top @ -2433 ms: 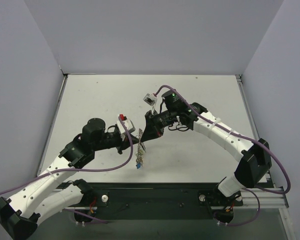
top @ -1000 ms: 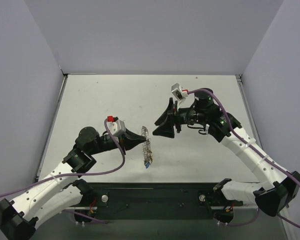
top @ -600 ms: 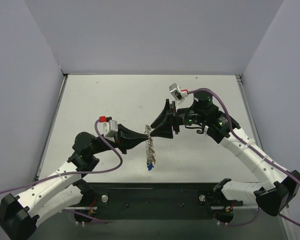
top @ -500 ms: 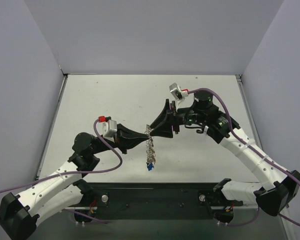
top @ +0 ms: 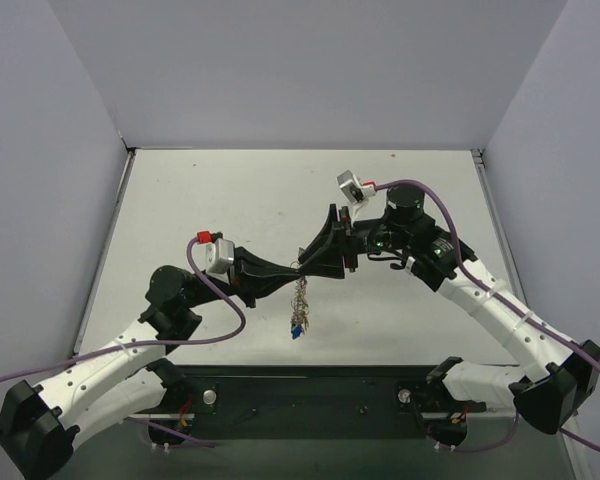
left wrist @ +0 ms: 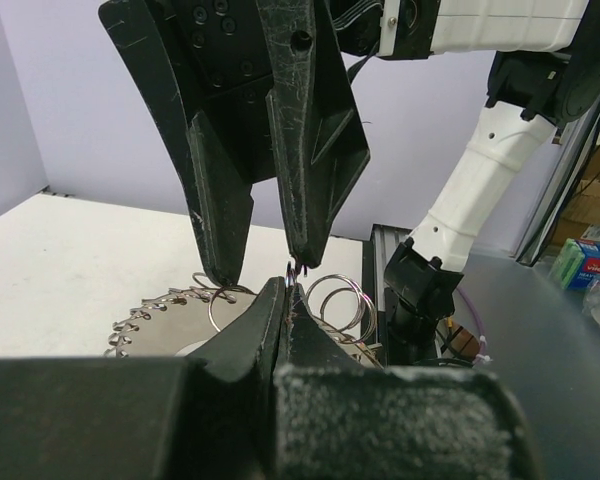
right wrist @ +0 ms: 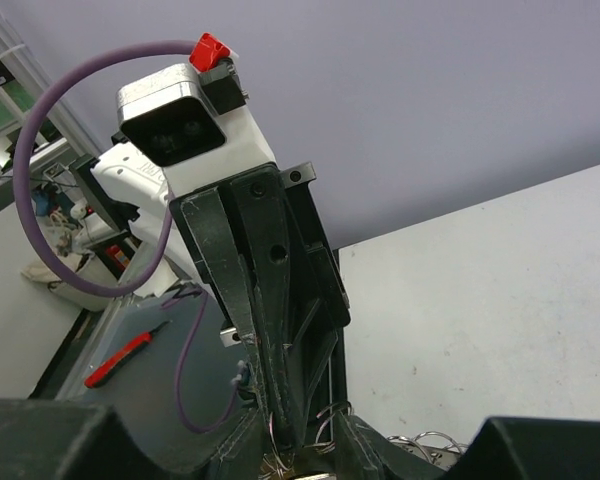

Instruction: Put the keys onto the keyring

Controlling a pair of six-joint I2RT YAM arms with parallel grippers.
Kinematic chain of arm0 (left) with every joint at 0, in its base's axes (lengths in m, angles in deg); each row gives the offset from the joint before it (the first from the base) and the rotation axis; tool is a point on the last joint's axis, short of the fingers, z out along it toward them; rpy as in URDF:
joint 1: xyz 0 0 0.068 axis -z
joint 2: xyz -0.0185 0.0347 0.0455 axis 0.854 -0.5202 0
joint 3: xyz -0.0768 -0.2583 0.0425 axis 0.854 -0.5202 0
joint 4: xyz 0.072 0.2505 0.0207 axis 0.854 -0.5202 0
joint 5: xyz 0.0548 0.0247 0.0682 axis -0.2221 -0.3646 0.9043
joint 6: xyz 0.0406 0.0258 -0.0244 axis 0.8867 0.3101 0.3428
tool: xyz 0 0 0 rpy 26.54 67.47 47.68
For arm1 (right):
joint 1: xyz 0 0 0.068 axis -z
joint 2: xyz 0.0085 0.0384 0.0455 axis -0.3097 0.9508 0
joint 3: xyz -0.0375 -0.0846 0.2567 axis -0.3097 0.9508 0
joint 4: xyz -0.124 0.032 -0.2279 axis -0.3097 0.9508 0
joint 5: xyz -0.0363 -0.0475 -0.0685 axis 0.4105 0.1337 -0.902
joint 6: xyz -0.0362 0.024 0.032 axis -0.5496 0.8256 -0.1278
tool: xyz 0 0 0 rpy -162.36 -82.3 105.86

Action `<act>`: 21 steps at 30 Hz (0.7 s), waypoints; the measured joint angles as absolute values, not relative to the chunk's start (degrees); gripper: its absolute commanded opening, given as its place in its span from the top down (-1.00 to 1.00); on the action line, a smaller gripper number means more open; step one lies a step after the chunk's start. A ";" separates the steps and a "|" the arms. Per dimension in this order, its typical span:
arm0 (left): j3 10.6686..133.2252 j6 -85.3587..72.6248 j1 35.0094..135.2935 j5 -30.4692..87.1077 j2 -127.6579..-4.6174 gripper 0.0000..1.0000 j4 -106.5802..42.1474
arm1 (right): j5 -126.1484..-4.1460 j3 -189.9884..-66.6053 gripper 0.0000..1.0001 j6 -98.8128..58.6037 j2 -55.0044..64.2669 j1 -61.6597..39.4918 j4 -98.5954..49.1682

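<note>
The keyring [left wrist: 170, 303] is off the table [top: 200, 200], dangling in the air between the two arms, about mid-table. The left gripper [left wrist: 286, 295] has its fingers pressed tight together on a thin wire loop at the top of it, and the rest hangs straight down. A small blue piece hangs at the very bottom, most likely one of the keys [top: 296, 328], though it is too small to be sure.

The right gripper [left wrist: 263, 262] comes in from the other side with a narrow gap between its fingers. One tip rests at a wire loop and the other sits just beside the left fingertips. It grips nothing that I can make out.

I'd guess the bunch is light and stiff, but loose. It is hard, springy metal hung on free links, so it will swing and twist at any nudge. The wire is thin and smooth and looks slippery between flat pads. The small split rings [left wrist: 338, 300] look like the place to take hold, pinched across the coil. The bumpy rim would also give some purchase.

For writing, the only candidate is a blue-green box [left wrist: 595, 265] off past the table's edge. It has a red and white label, too blurred to read.
</note>
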State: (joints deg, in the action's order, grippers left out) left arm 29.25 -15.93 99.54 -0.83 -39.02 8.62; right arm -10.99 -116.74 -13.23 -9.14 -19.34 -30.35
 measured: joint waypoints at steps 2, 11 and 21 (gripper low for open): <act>29.25 -16.35 99.60 -0.83 -39.26 1.00 9.03 | -11.01 -116.32 0.23 -13.16 -9.60 -19.41 -30.74; 29.25 -16.83 99.62 -0.74 -39.57 1.00 9.75 | -10.81 -115.75 0.14 -12.79 -11.70 -19.56 -30.96; 29.25 -17.14 99.60 -0.28 -39.57 1.00 10.19 | -10.86 -114.35 0.25 -13.29 -11.87 -19.56 -29.80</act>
